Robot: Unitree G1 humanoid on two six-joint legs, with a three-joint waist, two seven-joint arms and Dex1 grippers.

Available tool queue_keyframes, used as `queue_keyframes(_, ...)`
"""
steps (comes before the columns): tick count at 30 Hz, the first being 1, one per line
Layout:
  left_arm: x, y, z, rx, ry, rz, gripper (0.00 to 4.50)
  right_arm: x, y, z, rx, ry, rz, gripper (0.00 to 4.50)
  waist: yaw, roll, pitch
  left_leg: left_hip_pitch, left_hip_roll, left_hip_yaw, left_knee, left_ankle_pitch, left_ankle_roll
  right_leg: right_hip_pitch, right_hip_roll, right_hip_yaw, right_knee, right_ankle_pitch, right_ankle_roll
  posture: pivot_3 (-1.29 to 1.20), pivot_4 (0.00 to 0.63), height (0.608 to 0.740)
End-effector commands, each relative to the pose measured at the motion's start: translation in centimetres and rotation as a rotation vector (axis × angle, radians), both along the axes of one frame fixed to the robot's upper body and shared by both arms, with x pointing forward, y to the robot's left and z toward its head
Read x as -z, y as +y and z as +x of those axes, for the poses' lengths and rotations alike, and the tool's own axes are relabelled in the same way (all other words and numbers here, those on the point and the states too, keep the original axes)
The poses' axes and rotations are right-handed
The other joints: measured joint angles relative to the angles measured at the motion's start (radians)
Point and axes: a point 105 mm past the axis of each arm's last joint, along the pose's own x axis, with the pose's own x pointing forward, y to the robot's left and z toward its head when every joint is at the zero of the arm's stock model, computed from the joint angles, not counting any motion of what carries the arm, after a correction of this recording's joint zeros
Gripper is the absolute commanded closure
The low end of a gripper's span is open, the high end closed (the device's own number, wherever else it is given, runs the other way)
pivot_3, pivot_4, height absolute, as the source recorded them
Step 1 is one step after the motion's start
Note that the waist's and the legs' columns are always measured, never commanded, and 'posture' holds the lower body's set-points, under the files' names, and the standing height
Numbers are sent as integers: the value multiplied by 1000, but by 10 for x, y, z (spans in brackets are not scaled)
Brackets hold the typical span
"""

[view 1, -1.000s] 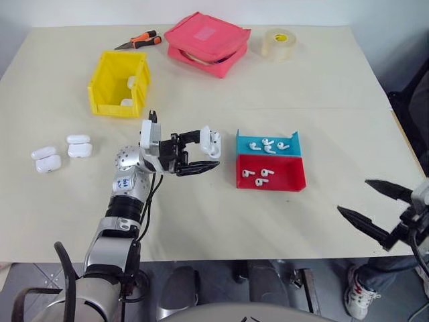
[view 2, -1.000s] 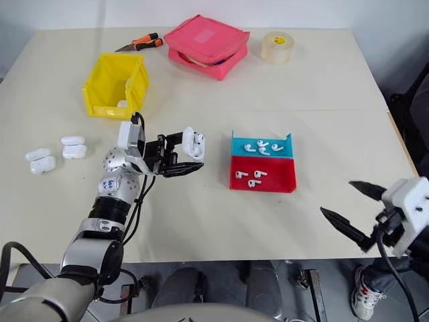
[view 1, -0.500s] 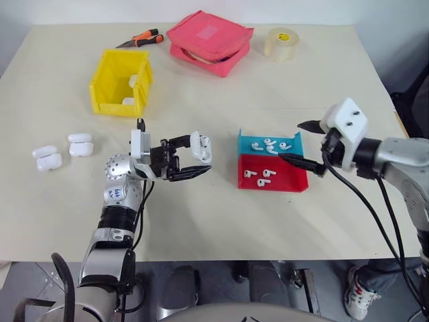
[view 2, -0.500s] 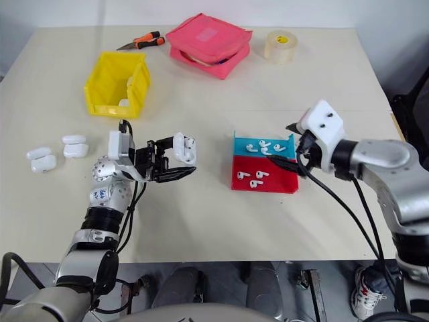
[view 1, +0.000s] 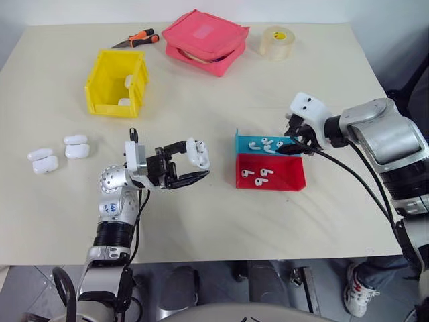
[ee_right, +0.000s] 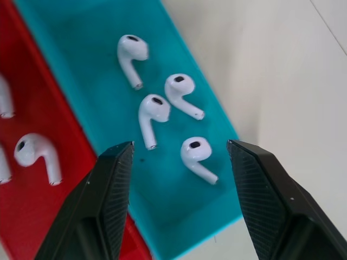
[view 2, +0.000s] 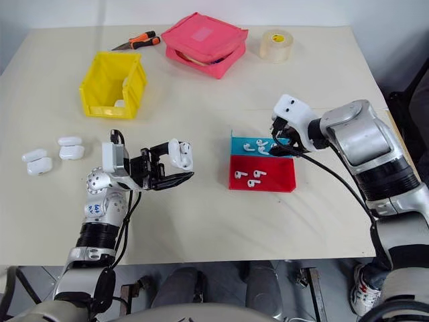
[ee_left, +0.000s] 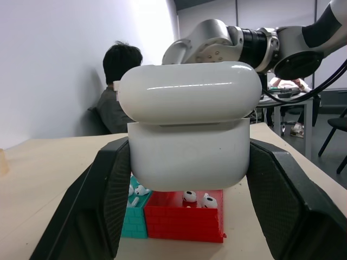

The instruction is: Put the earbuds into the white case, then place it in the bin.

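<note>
Earbuds (four in blue tray) lie under spread right gripper; left gripper pinches one white case.

I seem to be working in a lab or office-style test room. My bench is a plain cream table laid out like a sorting station: a yellow bin, small blue tray and red tray, a tape roll, orange-handled pliers and a pink pouch. Past it I see a bare white wall, other desks, and a seated person facing away.
</note>
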Motion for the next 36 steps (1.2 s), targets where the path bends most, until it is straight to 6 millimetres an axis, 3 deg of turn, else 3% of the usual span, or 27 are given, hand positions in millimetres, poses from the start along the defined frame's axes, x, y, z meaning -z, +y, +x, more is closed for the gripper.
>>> queue_keyframes(1, -8, -4, -4, 11, -43, -7, 1711, -6, -6, 8, 48, -6, -29, 1668, -2, 0, 0, 0, 0, 0, 0, 0, 0, 0, 0, 0, 0, 0, 0, 0, 150, 740)
queue_keyframes(5, -8, -6, -4, 22, -45, -7, 1711, -7, -3, 13, 49, -4, -29, 1668, -5, 0, 0, -1, 0, 0, 0, 0, 0, -1, 0, 0, 0, 0, 0, 0, 150, 740)
queue_keyframes(9, -8, -8, -3, 27, -47, -7, 1711, -10, 2, 14, 37, -12, -19, 2563, -5, 0, 0, -1, 0, 0, 0, 0, 0, -1, 0, 0, 0, 0, 0, 0, 150, 740)
queue_keyframes(20, -8, -9, -5, 30, -48, -10, 1711, -8, 4, 9, 15, 11, -46, 2563, -6, 1, 0, -2, 0, 0, 0, 0, -1, -2, 0, 0, 0, 0, 0, 0, 150, 740)
queue_keyframes(36, -5, -8, -9, 16, -49, -12, 1711, -2, 8, 17, -3, 37, -96, 2563, -8, 1, 1, -2, 0, 1, 0, 0, -1, -3, 0, 0, 0, 0, 0, 0, 150, 740)
